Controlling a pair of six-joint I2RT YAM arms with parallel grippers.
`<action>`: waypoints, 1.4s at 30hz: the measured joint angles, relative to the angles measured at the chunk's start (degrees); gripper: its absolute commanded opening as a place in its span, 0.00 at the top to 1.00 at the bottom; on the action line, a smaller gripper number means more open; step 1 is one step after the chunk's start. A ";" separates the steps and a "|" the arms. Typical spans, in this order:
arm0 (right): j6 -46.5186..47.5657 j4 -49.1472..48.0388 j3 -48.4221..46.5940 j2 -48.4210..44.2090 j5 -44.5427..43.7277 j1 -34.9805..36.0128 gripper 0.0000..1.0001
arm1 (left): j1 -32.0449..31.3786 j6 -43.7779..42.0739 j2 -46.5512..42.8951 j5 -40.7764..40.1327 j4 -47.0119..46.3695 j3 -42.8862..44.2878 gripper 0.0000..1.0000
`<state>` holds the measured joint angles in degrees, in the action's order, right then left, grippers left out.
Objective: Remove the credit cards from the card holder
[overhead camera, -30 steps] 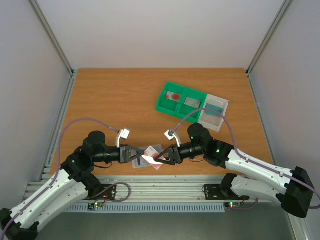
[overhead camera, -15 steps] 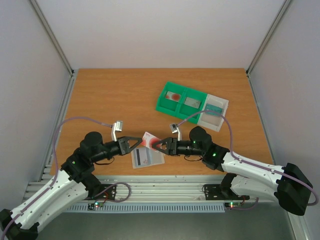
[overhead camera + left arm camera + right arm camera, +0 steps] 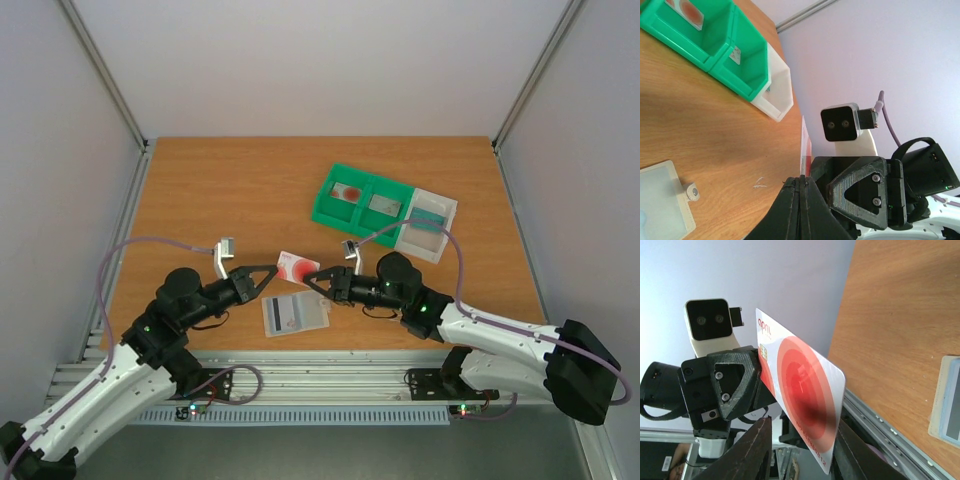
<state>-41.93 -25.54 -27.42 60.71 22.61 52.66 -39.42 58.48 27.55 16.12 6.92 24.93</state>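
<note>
Holding the red-spotted card above the worktop, my left pincer is clenched on it. My right pincer does not yet grip it. The striped card still lies on the card holder near me.

**Both arms reach inward, claws meeting tip to tip**

The left arm bends at the elbow and stretches forward and toward its partner. The left claw has its fingers pressed flat together on one end of a credit card, which stands out past the tips. The right arm lies low, its forearm angled across to its own left. The right claw points straight at the left claw, just beside it. Its fingers stand apart with the card's lower corner between them. They do not yet press on the card.
</note>
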 measured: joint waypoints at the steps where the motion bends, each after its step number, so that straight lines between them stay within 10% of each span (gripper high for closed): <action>1: -0.13 -0.17 0.00 0.20 -0.26 0.07 0.69 | 0.00 0.26 -0.11 -0.46 -0.20 -0.26 1.00; 16: -0.70 -1.49 -0.15 0.79 -2.67 1.70 0.99 | 0.00 2.97 -1.49 -3.72 -1.20 -1.99 0.98; 27: 4.90 10.80 -4.39 -2.51 -6.32 1.95 0.99 | 0.00 1.75 -5.20 -6.40 4.74 -1.95 0.05; 42: 21.35 37.75 -24.59 2.08 -12.35 -6.99 0.99 | 0.00 -7.85 -4.90 -11.04 25.24 3.74 0.01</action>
<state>-20.58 12.21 -52.01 62.78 10.26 45.67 -39.42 50.63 22.65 5.08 32.16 28.67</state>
